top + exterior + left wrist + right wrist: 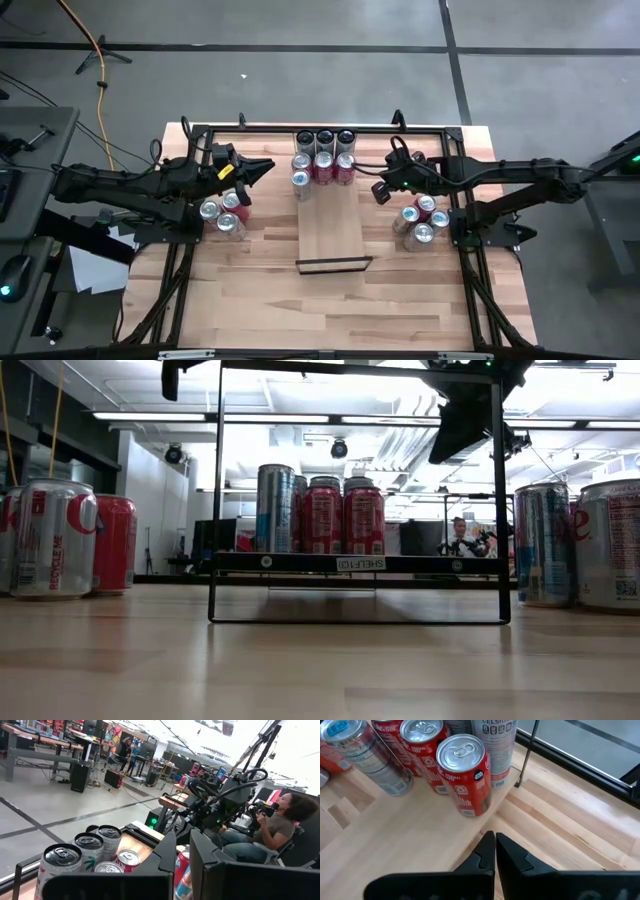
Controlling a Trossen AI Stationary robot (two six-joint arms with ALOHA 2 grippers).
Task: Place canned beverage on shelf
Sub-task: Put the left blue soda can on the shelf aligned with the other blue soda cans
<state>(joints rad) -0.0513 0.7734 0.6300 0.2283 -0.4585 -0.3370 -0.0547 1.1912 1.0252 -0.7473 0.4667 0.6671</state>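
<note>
The shelf (332, 228) is a pale board in the table's middle, its black lip (334, 265) at the near end. Several canned beverages (323, 155) stand upright on their bases at its far end, red and silver ones (325, 510). My right gripper (380, 192) is shut, tilted downward, above the shelf's right edge. In its wrist view the shut fingertips (495, 840) hover short of a red can (465, 775), with nothing between them. My left gripper (264, 167) is shut and level, left of the can rows and above the table, touching nothing.
Loose cans stand in a cluster (225, 210) under the left arm and another beside the right arm (422, 220). A black frame (320, 128) runs around the table. A person (280, 820) sits beyond the table. Bare shelf board (410, 835) lies near the cans.
</note>
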